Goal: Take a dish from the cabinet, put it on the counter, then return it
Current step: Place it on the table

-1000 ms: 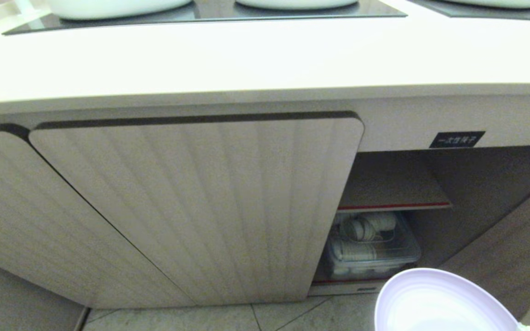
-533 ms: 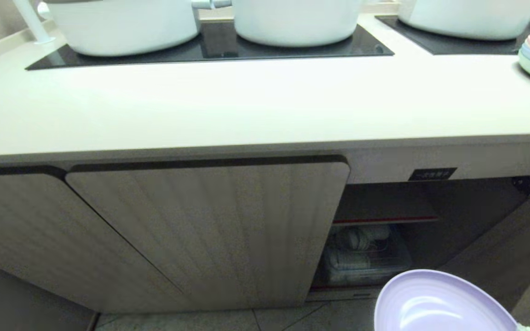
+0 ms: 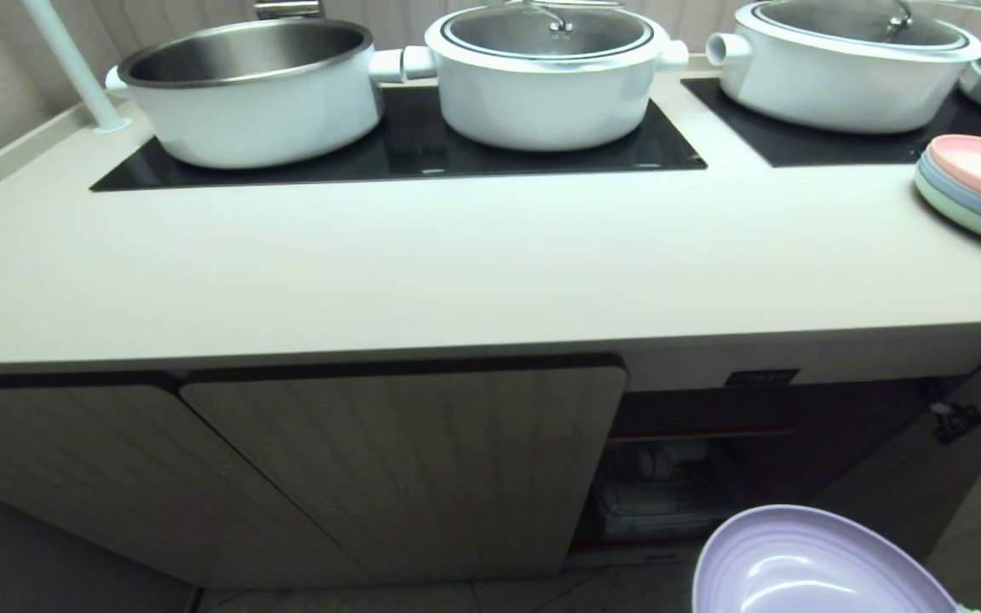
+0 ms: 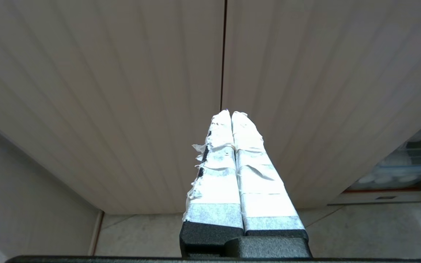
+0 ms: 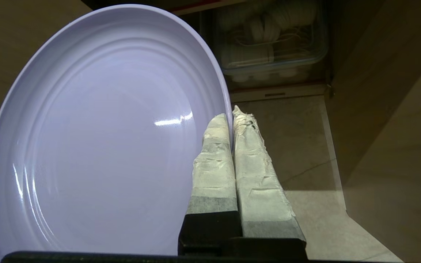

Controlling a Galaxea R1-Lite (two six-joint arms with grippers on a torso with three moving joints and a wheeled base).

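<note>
Between right end effector [image 5: 231, 116] fingertips: dish [image 5: 97, 135] rim.

- The dish [image 3: 814, 566], a lavender plate with ringed inside, is held low in front of the cabinet [image 3: 405, 460].
- The counter [image 3: 456, 264] is smooth beige.

Four white pots stand in a row on black glass hob panels [image 3: 405, 153]. The open pot [image 3: 248, 89] shows a bare steel inside; the other pots wear glass lids. A pastel stack of plates [image 3: 980, 191] (pink on top) sits alone. A white pole [image 3: 73, 68] rises behind. A clear plastic box [image 5: 269, 40] of white crockery sits low, above the tiled floor [image 5: 298, 146].
</note>
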